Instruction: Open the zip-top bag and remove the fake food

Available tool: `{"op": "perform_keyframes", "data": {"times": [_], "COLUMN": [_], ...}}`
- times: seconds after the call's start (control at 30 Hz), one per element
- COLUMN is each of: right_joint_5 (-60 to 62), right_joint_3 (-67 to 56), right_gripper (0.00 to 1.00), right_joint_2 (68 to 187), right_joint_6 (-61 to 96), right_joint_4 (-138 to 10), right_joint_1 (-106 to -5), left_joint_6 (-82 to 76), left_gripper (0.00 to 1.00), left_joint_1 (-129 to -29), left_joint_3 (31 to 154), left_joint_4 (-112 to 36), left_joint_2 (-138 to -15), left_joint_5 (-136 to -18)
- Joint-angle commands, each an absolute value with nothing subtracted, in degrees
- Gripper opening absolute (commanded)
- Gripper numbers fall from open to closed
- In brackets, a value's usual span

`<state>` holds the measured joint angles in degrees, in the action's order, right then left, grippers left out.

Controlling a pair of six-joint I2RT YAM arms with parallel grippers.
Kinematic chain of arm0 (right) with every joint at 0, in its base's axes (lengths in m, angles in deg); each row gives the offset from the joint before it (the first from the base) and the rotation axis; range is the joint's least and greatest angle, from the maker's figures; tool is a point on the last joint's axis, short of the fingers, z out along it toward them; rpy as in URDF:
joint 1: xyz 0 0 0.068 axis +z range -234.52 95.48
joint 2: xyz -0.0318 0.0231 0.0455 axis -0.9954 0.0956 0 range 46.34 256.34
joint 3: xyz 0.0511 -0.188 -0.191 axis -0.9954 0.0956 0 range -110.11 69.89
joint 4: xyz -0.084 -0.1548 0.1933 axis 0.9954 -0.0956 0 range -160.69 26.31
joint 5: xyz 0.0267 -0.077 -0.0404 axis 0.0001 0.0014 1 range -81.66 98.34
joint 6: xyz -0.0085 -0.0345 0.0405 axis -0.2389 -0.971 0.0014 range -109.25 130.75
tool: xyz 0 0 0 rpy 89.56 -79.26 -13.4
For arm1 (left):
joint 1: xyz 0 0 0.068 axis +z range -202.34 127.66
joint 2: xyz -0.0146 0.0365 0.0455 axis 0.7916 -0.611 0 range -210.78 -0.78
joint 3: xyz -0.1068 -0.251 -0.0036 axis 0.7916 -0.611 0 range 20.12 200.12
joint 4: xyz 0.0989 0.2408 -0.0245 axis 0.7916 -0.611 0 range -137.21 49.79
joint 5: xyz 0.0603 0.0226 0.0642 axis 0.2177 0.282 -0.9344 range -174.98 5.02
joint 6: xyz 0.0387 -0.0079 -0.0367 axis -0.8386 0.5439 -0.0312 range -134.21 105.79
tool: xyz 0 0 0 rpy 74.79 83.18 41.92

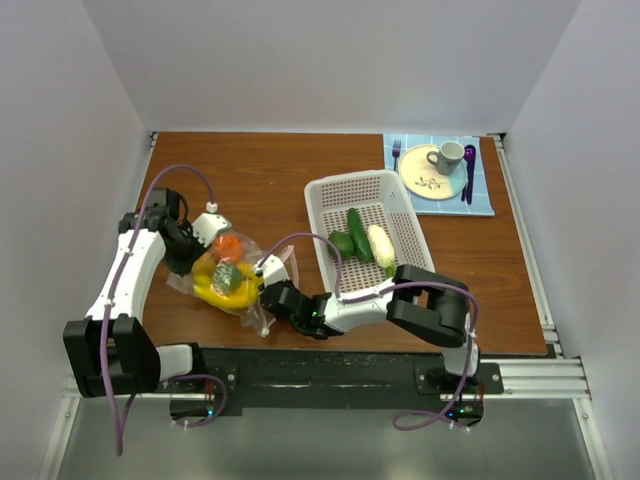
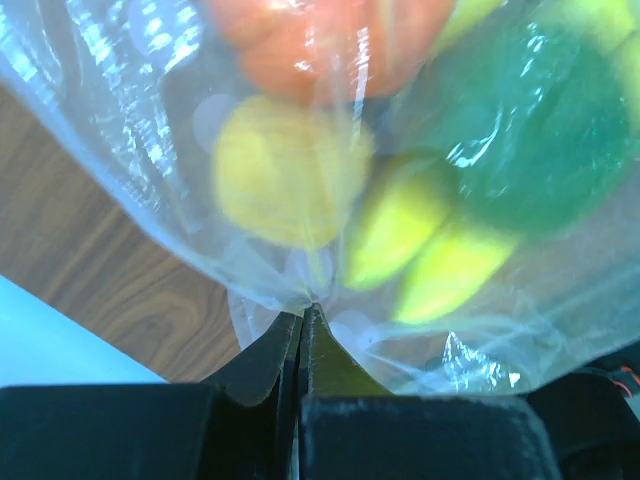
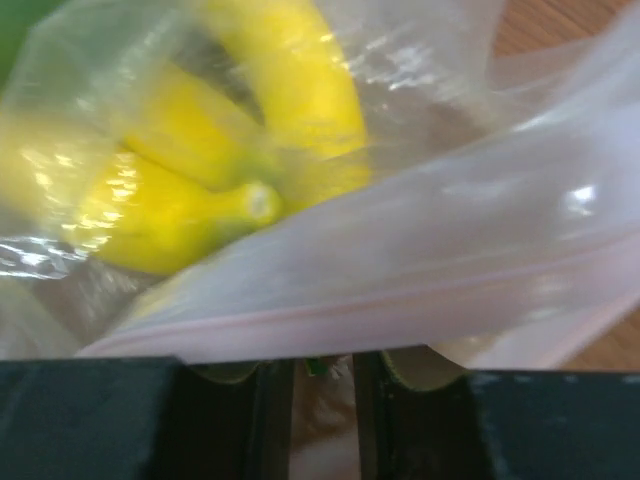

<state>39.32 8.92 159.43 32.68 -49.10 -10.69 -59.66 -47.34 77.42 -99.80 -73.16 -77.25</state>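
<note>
Left gripper (image 2: 303,318): fingers pressed together on a tuck of film at the closed end of the zip-top bag (image 1: 258,312)
Right gripper (image 3: 320,372): at the bag's mouth, fingers nearly together with film in the gap; I cannot tell whether they truly pinch it
Bag: on the table (image 1: 270,170) between the 2 grippers, left of the basket (image 1: 345,190)
Fake food (image 1: 222,283): bananas, an orange piece and a green piece inside the bag; 3 more pieces in the basket
Risk: the thin film may slip from the left pinch under a hard pull; tipping too far could roll pieces onto the table
Top view only: basket contents and arm layout
Wrist views only: the pinch and the zip strip (image 3: 330,310)
</note>
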Motion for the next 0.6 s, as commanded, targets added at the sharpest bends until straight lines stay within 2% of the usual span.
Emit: {"op": "perform_keyframes", "data": {"times": [0.0, 0.27, 0.33, 0.47, 0.57], "right_joint_5": [41.74, 39.29, 37.09, 31.72, 32.24], "right_joint_3": [12.23, 18.12, 18.82, 18.74, 21.8], "right_gripper": [0.2, 0.19, 0.16, 0.05, 0.03], "right_joint_2": [152.95, 141.89, 138.54, 133.27, 126.42], "right_joint_6": [34.3, 37.11, 37.38, 39.13, 41.68], "right_joint_4": [-47.86, -51.99, -54.1, -67.33, -76.22], "right_joint_1": [-10.51, -9.02, -8.76, -8.32, -7.96], "left_joint_6": [-61.59, -60.79, -60.09, -58.69, -57.54], "left_gripper": [0.0, 0.0, 0.0, 0.0, 0.0], "left_joint_1": [-46.19, -43.9, -43.46, -43.46, -43.37], "left_joint_3": [82.96, 79.98, 79.18, 80.84, 83.39], "left_joint_4": [-105.51, -98.14, -95.77, -94.7, -94.79], "left_joint_2": [-71.97, -73.99, -74.43, -75.48, -76.45], "left_joint_5": [-72.94, -77.59, -79.26, -79.27, -79.0]}}
